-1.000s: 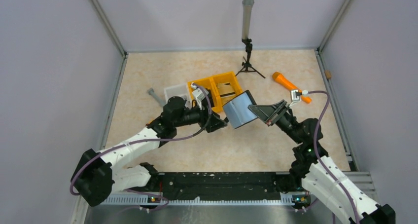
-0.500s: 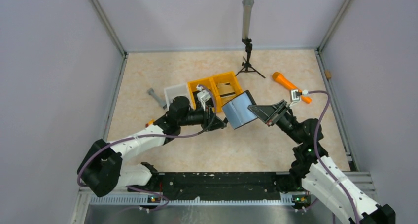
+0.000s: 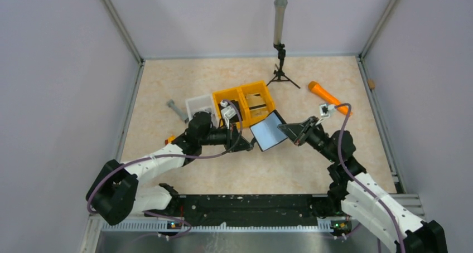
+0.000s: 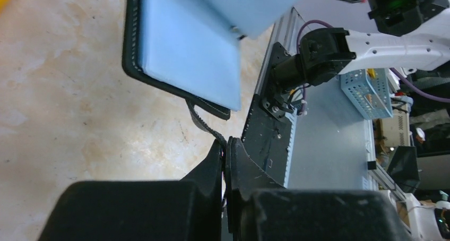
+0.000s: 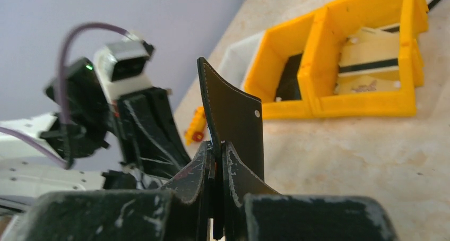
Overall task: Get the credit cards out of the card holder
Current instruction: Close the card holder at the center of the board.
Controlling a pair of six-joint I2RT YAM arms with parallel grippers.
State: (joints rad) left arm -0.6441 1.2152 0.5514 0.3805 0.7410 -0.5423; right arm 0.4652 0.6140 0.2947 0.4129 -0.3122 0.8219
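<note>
Above the desk's middle, my left gripper clenches the strap of the card holder and my right gripper clamps its black flap. Pulled apart so, the lining should open for drawing cards.

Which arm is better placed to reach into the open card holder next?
Left, probably. The right gripper is shut on the card holder's black flap; the left gripper pinches only the thin strap and faces the blue lining, so it could let go and reach in.
</note>
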